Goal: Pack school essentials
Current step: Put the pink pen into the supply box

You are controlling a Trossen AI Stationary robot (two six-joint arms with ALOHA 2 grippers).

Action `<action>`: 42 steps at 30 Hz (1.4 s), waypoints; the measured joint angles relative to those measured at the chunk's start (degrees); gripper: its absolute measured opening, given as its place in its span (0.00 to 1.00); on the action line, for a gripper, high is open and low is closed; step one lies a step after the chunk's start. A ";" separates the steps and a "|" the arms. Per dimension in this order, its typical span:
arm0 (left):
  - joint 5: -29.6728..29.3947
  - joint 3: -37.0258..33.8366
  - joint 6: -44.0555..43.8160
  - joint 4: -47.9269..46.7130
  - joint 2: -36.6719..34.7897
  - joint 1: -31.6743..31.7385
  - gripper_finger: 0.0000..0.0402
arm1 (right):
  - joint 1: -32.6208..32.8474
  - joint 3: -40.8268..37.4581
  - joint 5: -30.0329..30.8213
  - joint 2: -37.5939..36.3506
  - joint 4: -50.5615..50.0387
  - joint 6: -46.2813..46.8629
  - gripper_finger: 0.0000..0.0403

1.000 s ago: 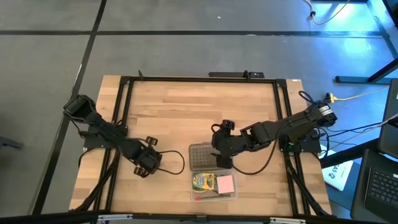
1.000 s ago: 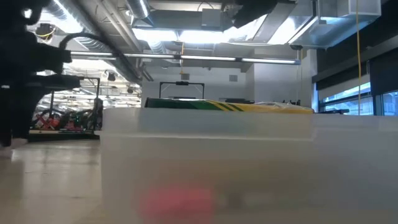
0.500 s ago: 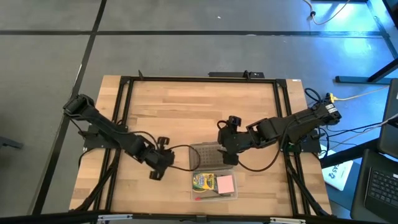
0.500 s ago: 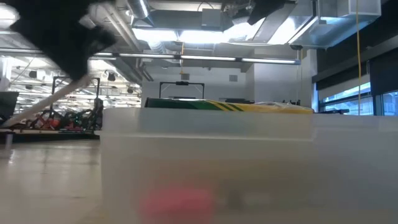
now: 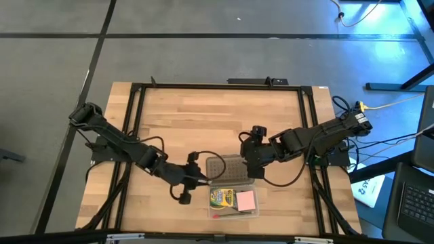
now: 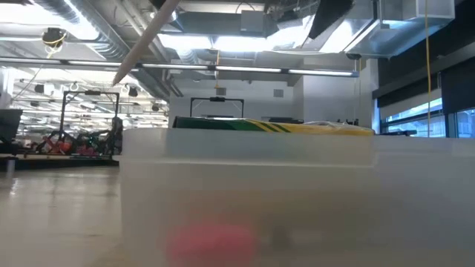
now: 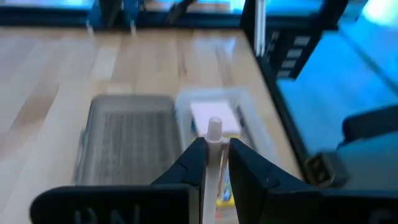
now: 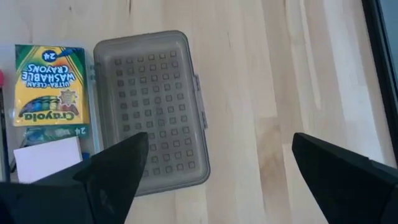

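My left gripper (image 5: 197,177) hangs just left of the grey dotted lid (image 5: 227,171), shut on a pale pencil (image 6: 145,38). In the left wrist view the pencil (image 7: 214,127) points out over the lid (image 7: 127,143) and the clear case (image 7: 245,124). The case (image 5: 256,203) lies flat on the table near the near edge and holds the green-yellow crayon box (image 5: 221,198), the pink pad (image 5: 245,200) and a red pencil (image 8: 2,81). My right gripper (image 5: 251,163) is open above the lid's right end (image 8: 152,106). Scissors and eraser are not seen. My left gripper pinches the pale pencil's shaft (image 7: 214,138) between its two fingers (image 7: 193,158), which lie along it. The pencil's end sticks out past the fingertips. In the low view the pencil slants down, lifted clear of the table.
The lid lies flat on the table against the case's far side. Black frame rails (image 5: 308,135) run along the table's left, right and far edges. Bare wood (image 5: 203,122) stretches across the far half. A cable (image 5: 278,181) loops beside my right arm.
My left gripper has swept from the table's left part toward the right, up to the lid and case, carrying the pale pencil. My right gripper has shifted a little to the right, uncovering more of the lid.
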 joint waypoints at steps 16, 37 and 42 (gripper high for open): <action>-0.17 0.04 0.70 6.80 2.56 -1.23 0.10 | 3.00 -8.95 -10.95 0.03 -3.64 10.85 0.98; -0.26 0.04 5.51 6.71 2.40 -1.22 0.10 | 11.12 -33.48 -33.15 0.04 31.39 31.64 0.98; -0.26 0.04 5.65 6.71 2.38 -1.07 0.10 | 11.25 -38.06 -35.67 0.04 46.00 31.92 0.98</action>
